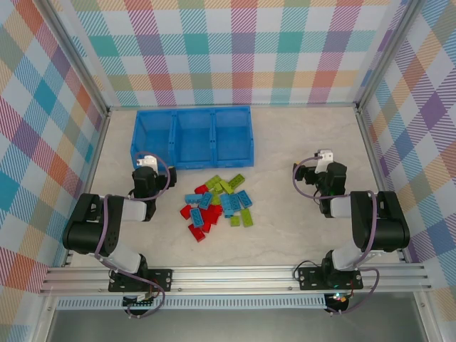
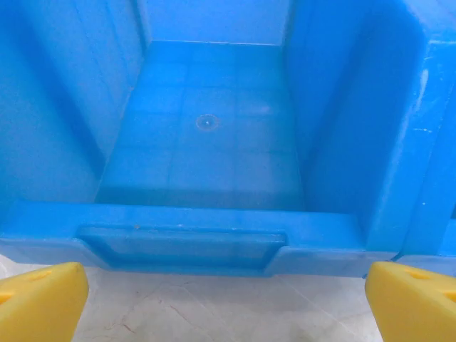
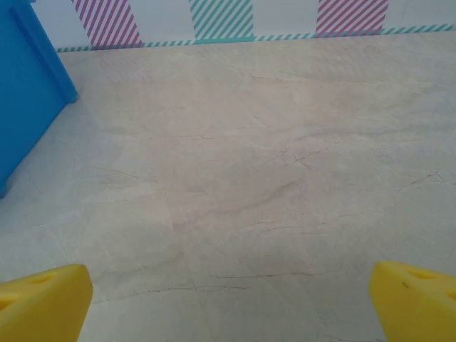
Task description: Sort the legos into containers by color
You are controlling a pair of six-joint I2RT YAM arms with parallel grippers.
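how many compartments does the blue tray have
3 in the tray, side by side: left compartment, middle compartment, right compartment. None looks hidden.

We are reading no text, brand, number or sign anywhere. Nothing legible is showing on the blue tray (image 1: 192, 161), the legos (image 1: 229, 205), the bench (image 1: 299, 142) or the checked walls (image 1: 242, 50).

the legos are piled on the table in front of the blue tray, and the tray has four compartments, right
Not quite: the blue tray has three compartments side by side, not four; the top external view shows it. The legos are indeed piled on the table in front of it.
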